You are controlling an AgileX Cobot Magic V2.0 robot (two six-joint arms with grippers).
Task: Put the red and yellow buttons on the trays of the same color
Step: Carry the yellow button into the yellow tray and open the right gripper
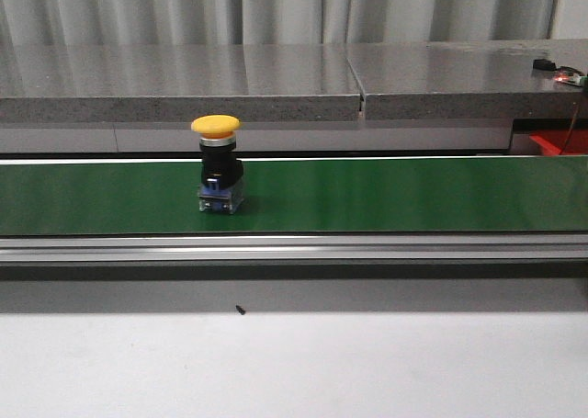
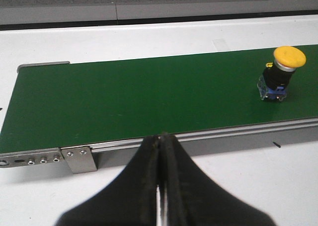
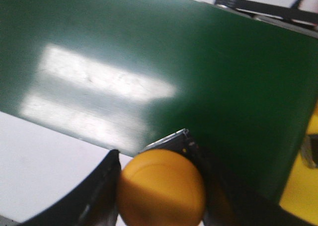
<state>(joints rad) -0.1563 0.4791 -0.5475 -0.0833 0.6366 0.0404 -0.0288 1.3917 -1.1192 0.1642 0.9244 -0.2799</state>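
1. Containers: a red container (image 1: 554,143) shows only as a corner at the far right of the front view, behind the conveyor belt (image 1: 386,193). Its contents are hidden.
2. In the right wrist view a yellow surface (image 3: 303,186) lies just past the belt edge. It is cut off by the frame, so I cannot tell whether it is a tray or whether it holds anything.
3. Yellow push-buttons counted: two.
4. The first yellow button (image 1: 218,165) stands upright on the green belt, left of centre in the front view. It has a yellow cap on top, a black body and a blue base. Nothing touches it. The left wrist view shows the same unit (image 2: 279,74) well away from that arm.
5. The second yellow button (image 3: 161,184) is clamped by the right gripper (image 3: 160,188), one dark finger (image 3: 102,191) on each side of its cap. It is held above the near edge of the belt.
6. The left gripper (image 2: 161,139) is clenched on nothing, fingers pressed together. It is over the white table (image 2: 278,186), just off the belt's metal rail.
7. Other items: one small black speck (image 1: 240,310) lies on the white table. One small device with a red light (image 1: 562,74) sits on the grey ledge behind the belt.
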